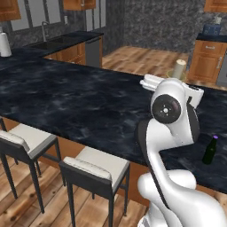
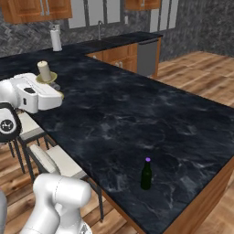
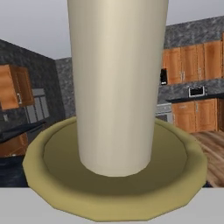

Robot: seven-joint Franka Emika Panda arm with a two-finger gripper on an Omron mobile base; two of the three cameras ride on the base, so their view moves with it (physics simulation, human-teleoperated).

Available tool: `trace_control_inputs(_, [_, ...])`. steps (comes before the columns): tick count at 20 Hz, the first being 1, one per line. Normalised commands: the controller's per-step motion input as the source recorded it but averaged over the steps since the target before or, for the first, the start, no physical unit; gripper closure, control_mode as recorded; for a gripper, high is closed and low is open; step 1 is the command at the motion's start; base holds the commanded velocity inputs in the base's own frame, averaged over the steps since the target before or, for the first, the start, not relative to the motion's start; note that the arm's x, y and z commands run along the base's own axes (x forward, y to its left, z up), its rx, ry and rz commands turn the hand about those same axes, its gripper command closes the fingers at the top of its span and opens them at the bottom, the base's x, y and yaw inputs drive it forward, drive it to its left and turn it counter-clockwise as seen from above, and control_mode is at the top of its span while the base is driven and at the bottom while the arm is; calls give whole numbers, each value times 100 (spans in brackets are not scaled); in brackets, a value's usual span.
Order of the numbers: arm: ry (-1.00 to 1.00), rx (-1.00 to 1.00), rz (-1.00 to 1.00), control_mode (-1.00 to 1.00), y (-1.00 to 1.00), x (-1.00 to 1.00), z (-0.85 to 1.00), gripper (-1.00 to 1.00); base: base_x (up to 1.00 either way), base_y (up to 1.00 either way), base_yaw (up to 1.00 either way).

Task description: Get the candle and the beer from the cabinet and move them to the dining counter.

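Candle [image 3: 117, 87] held in the shut pincer, above the far side of the desk [image 1: 66, 97].

Clamped narrow on the candle's olive-brass holder, judging by the hand view, where the cream pillar rises straight ahead and very close, its round dish base spreading just beyond the fingertips. In the right base view, seen standing upright directly past the pincer's end, near the desk's edge; whether the dish touches the black marble surface or hangs just over it cannot be told. Beer [image 2: 146, 174] upright on the same desk, well apart from the pincer, back toward the arm's base and off to its right side, purple cap up. White-cushioned stools [image 1: 95, 170] lined along the desk's side, below and behind the pincer.
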Motion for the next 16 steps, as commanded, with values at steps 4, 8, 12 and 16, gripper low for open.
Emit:
trace_control_inputs(4, [16, 1, 22, -100, -31, 1, -1, 100, 0, 0, 0])
trace_control_inputs(8, [21, 2, 25, -100, -38, 5, -4, 100, 0, 0, 0])
trace_control_inputs(12, [30, 0, 24, -100, -25, 12, -18, 100, 0, 0, 0])
trace_control_inputs(16, [27, -5, 4, -100, -6, 13, -39, 100, 0, 0, 0])
